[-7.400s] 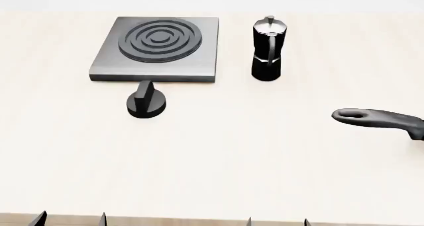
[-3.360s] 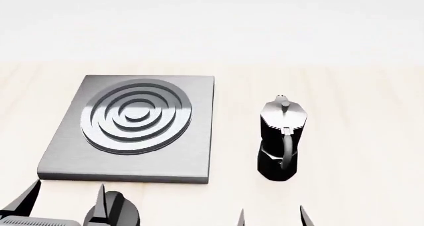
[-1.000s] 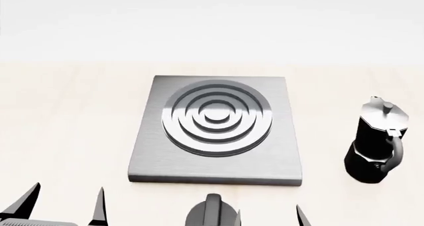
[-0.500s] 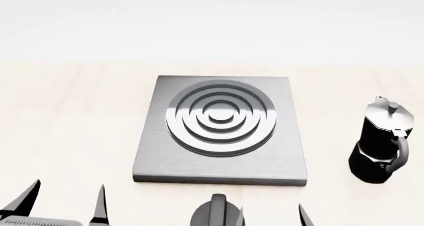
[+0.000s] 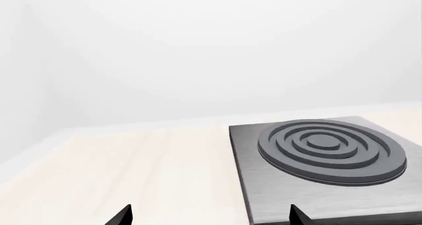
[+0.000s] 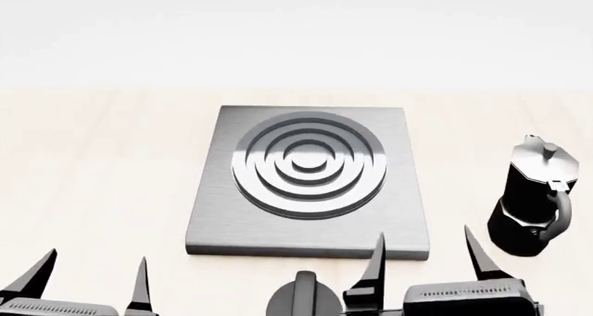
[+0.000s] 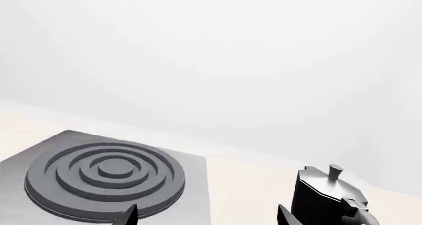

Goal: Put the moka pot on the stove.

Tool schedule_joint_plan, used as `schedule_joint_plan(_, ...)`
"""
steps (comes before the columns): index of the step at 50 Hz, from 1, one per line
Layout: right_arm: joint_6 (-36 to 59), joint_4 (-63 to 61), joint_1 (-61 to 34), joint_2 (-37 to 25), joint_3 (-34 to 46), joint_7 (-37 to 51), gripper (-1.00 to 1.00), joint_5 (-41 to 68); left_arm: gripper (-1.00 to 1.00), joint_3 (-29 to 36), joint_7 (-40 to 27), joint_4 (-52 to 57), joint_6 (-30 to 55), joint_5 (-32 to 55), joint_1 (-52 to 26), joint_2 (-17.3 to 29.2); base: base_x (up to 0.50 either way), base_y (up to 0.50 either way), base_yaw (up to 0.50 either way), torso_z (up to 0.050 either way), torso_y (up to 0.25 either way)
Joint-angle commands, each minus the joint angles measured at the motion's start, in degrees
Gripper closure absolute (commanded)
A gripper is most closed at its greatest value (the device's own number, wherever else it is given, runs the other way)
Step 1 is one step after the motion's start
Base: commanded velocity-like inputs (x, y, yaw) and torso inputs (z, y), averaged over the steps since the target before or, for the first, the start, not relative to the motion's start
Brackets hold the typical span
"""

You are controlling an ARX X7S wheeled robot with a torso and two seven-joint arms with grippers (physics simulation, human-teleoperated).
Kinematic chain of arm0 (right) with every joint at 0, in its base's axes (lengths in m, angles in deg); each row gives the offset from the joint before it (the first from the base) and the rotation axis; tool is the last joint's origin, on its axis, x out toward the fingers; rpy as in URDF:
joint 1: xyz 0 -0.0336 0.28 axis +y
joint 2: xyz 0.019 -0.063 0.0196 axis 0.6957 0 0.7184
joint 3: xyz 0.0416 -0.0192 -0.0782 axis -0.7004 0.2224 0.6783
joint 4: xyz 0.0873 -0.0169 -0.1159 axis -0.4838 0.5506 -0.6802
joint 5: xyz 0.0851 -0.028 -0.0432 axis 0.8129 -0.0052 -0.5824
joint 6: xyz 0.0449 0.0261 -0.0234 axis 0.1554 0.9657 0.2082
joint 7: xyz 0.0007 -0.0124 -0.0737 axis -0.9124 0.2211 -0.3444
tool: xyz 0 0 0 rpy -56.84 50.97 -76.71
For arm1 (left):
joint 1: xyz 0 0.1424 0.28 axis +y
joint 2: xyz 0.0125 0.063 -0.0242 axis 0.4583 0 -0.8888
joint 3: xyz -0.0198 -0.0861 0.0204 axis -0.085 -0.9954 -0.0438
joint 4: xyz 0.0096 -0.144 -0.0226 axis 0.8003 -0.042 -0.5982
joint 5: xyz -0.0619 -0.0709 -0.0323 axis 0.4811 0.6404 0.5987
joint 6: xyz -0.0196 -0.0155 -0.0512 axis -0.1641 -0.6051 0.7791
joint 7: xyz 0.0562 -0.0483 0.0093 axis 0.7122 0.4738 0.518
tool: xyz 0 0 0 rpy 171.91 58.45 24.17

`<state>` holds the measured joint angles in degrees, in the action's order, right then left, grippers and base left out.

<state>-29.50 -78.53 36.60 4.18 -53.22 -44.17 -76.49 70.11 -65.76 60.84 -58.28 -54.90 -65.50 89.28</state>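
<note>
The black faceted moka pot [image 6: 532,201] with its silvery lid stands upright on the pale table, to the right of the stove [image 6: 310,180], apart from it; it also shows in the right wrist view as the moka pot [image 7: 326,198]. The grey square stove [image 7: 105,178] with raised rings lies flat at the middle, and the stove [image 5: 326,153] shows in the left wrist view too. My right gripper [image 6: 429,257] is open near the stove's front right corner, short of the pot and left of it. My left gripper [image 6: 91,283] is open at the front left, empty.
A short black round knob [image 6: 304,298] with a ridge sits just in front of the stove, between my two grippers. The pale wooden table [image 6: 102,163] stretches wide to the left of the stove and behind it.
My right gripper has come forward into the head view, rising beside the stove's front right corner. Pot, stove and knob have stayed put in the last half second.
</note>
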Motion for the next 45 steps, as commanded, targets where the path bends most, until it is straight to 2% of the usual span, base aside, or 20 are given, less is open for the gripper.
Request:
schedule_joint_plan(1,5.86,-0.81,-4.79,-1.6,-2.21,-1.12,-1.0,-1.45,-1.0,-0.57,0.91,0.43,-0.56,1.0,0.24,0.16,0.0,0.0,0.0,0.0,0.0)
schedule_joint_plan(25,9.47,5.27,-11.64,-5.09,-7.86,-1.31,-1.0,3.32,-1.0,0.55,-0.69,0.14,-0.18,2.76,-0.2,2.02,0.0,0.0,0.0,0.0,0.0)
schedule_joint_plan(45,7.5,13.87,-15.79,-7.13,-10.66,-2.4,-1.0,6.79,-1.0,1.31,-1.79,0.17,0.11,3.78,-0.62,3.11,0.0,0.0,0.0,0.0,0.0)
